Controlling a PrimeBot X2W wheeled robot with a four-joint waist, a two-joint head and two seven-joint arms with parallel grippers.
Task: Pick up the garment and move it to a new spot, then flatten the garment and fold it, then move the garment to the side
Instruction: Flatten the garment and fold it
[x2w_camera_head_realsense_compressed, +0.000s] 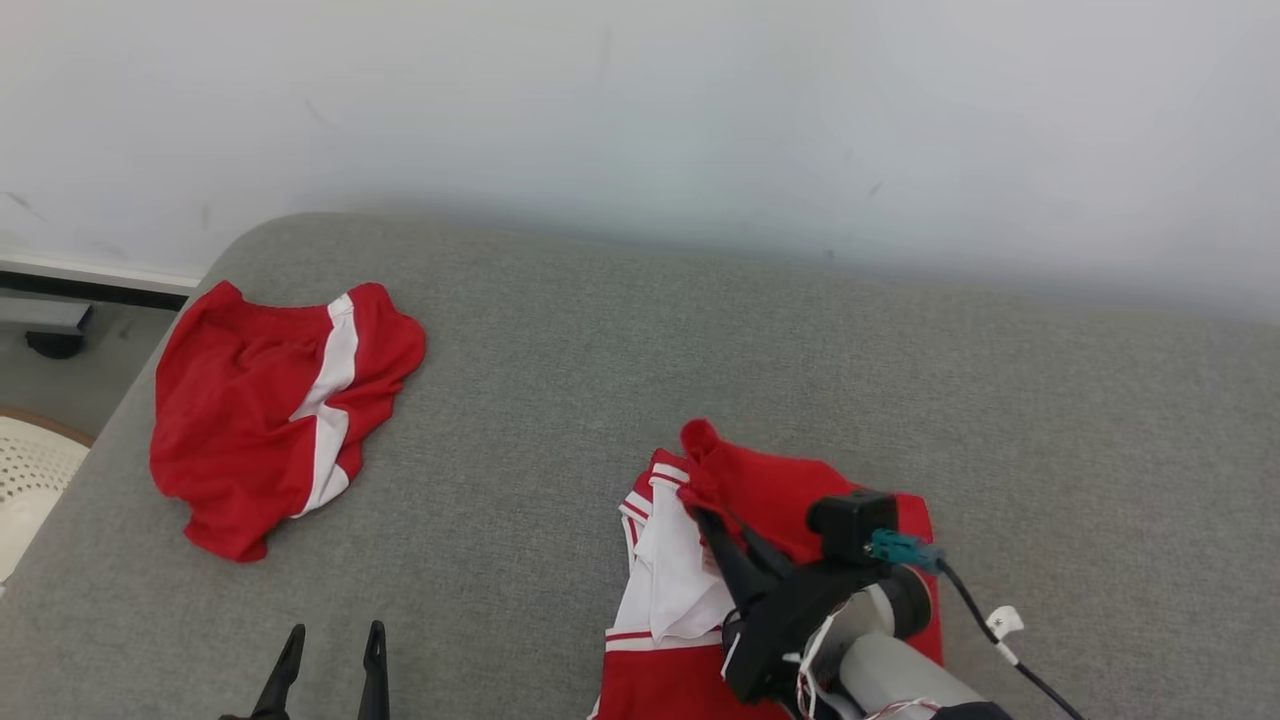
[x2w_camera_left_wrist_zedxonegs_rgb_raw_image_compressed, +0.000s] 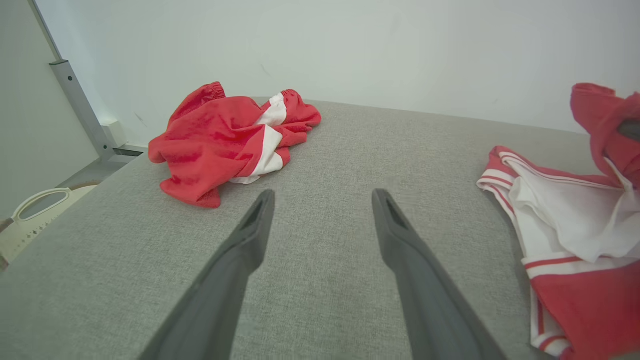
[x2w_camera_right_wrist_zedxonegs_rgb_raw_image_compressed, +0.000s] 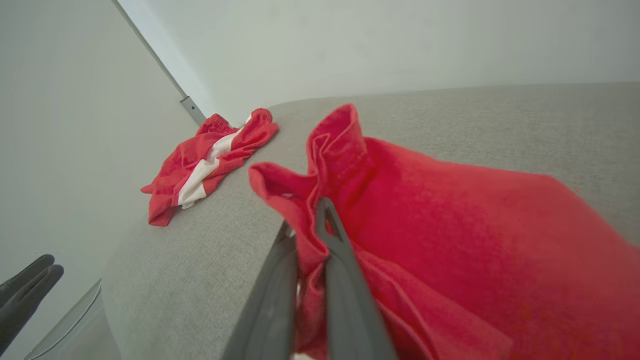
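Far left on grey woven surface (x2w_camera_head_realsense_compressed: 560, 340): crumpled red white-striped cloth piece (x2w_camera_head_realsense_compressed: 270, 420). Low left: left pincer (x2w_camera_head_realsense_compressed: 337, 628) spread, empty, base cut off. Right: red-and-white jersey garment (x2w_camera_head_realsense_compressed: 770, 490), bottom cut off, fold pinched by right pincer (x2w_camera_head_realsense_compressed: 697, 508). Two cloths, two pincers.

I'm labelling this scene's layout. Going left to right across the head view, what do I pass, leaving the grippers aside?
pale perforated basket → red shorts → red-and-white garment → white cable tag
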